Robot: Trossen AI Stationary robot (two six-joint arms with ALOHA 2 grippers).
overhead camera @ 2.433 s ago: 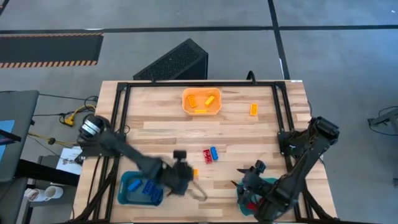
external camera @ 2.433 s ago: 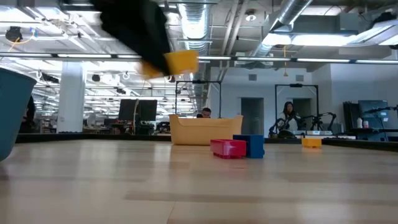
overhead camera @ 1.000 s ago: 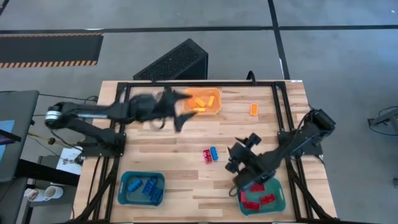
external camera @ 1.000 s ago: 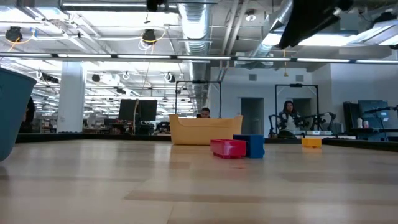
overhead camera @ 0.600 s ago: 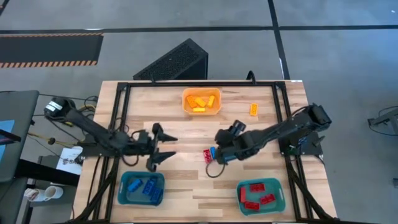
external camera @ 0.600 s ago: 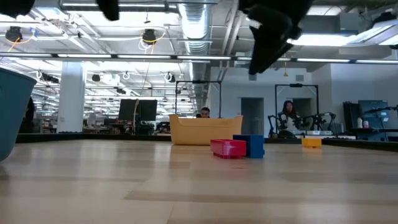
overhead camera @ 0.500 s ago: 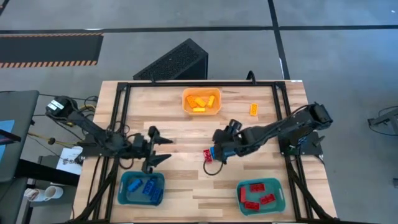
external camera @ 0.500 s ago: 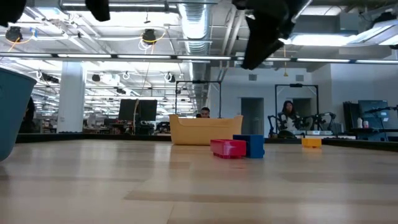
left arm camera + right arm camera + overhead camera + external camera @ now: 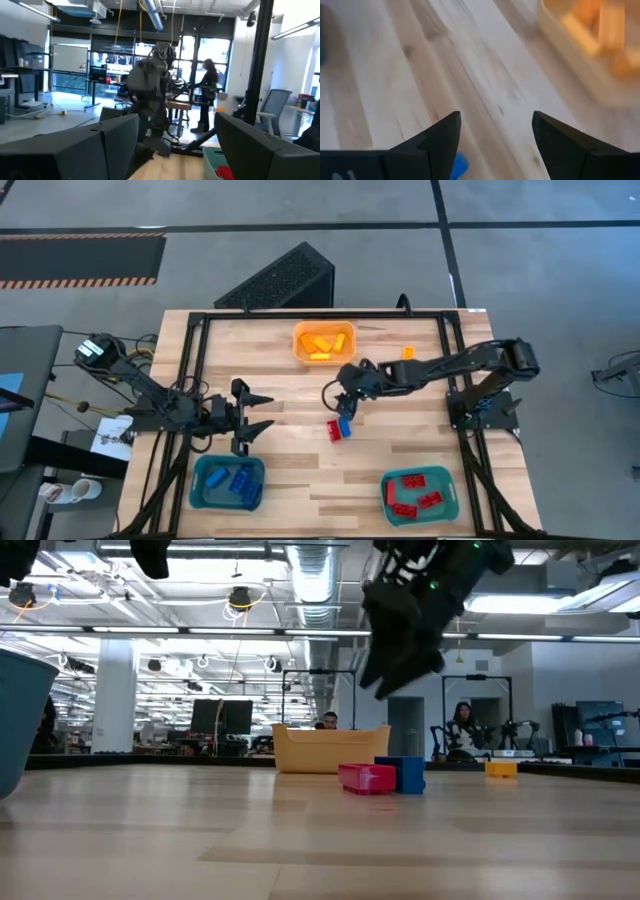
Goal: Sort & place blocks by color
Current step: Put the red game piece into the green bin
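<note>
A red block [image 9: 333, 431] and a blue block [image 9: 344, 425] lie side by side at the table's middle; in the low view the red block [image 9: 367, 778] and the blue block [image 9: 405, 774] rest flat on the wood. My right gripper [image 9: 336, 397] hangs open just above and beyond them, touching nothing; between its fingers [image 9: 495, 120] a corner of the blue block [image 9: 461, 164] shows. An orange block [image 9: 408, 353] lies alone toward the far right. My left gripper [image 9: 252, 416] is open and empty at the left of the table, level, pointing right.
An orange bin [image 9: 323, 343] with orange blocks stands at the far middle. A teal bin [image 9: 228, 483] of blue blocks sits near left, and a teal bin [image 9: 415, 492] of red blocks near right. A black frame [image 9: 200, 360] edges the table. People stand in the room behind.
My left gripper has drawn back from the orange bin toward the table's left and near side, then held there. My right gripper has swung from above the red-block bin toward the table's middle and far side, ending over the red and blue blocks. An orange block has moved from my left gripper into the orange bin.
</note>
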